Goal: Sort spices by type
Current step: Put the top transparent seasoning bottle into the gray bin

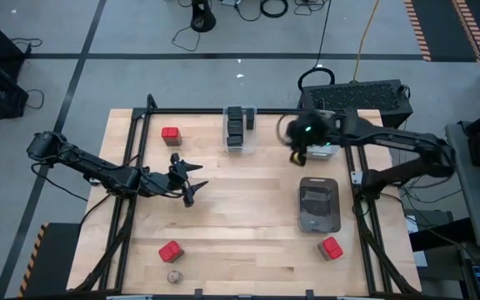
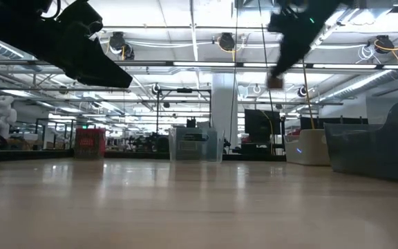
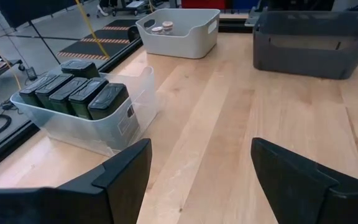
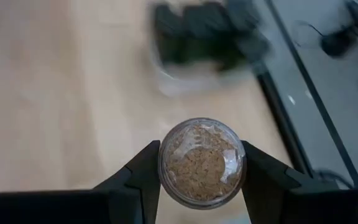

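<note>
Right fingers (image 4: 201, 171) clamped on a round jar (image 4: 201, 163), carried high, not yet over the white bin (image 3: 179, 31) where two more jars sit. Drop looks too early. Left fingers (image 3: 197, 180) spread wide, empty, well short of that bin.

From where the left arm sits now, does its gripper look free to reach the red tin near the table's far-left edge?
Probably yes. The left gripper is open and holds nothing, and bare wood lies between it and the red tin. The clear bin stands off to the side, out of the way.
</note>
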Robot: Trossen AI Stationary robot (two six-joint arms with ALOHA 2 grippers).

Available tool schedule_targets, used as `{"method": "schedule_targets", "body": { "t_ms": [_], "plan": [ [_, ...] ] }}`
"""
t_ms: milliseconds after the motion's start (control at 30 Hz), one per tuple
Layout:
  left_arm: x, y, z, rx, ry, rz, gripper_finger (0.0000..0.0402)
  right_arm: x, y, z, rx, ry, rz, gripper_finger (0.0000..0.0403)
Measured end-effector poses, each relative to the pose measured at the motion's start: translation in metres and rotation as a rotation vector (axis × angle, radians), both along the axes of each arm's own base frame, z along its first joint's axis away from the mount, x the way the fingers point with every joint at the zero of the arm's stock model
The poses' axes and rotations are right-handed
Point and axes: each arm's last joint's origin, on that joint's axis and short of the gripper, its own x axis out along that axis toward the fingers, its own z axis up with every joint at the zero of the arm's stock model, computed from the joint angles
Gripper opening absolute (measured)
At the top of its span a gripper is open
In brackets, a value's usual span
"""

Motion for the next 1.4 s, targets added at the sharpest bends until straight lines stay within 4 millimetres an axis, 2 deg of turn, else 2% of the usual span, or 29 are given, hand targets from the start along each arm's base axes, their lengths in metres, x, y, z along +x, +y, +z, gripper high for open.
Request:
{"method": "schedule_targets", "body": {
  "t_ms": [133,233,367,500,733,1100,1400],
  "plan": [
    [0.0,0.0,0.0,0.0,-0.001,0.0,0.0281,-0.038,-0.022,-0.024,0.015,-0.03,-0.18,0.0154],
    [0.0,0.0,0.0,0.0,-0.001,0.0,0.0281,-0.056,-0.034,-0.047,0.044,-0.057,-0.311,0.0154],
    [0.0,0.0,0.0,-0.001,-0.002,0.0,0.0281,-0.071,-0.046,-0.074,0.083,-0.051,-0.447,0.0154],
    [0.0,0.0,0.0,-0.003,-0.005,0.001,0.0281,-0.079,-0.056,-0.087,0.103,-0.029,-0.551,0.0154],
    [0.0,0.0,0.001,-0.003,-0.008,0.0,0.0281,-0.078,-0.069,-0.098,0.151,-0.04,-0.647,0.016],
    [0.0,0.0,0.001,-0.005,-0.008,-0.005,0.0281,-0.062,-0.083,-0.129,0.233,0.037,-0.633,0.016],
    [0.0,0.0,0.001,-0.005,-0.007,-0.005,0.0281,-0.06,-0.095,-0.147,0.253,0.08,-0.664,0.0163]
  ]
}}
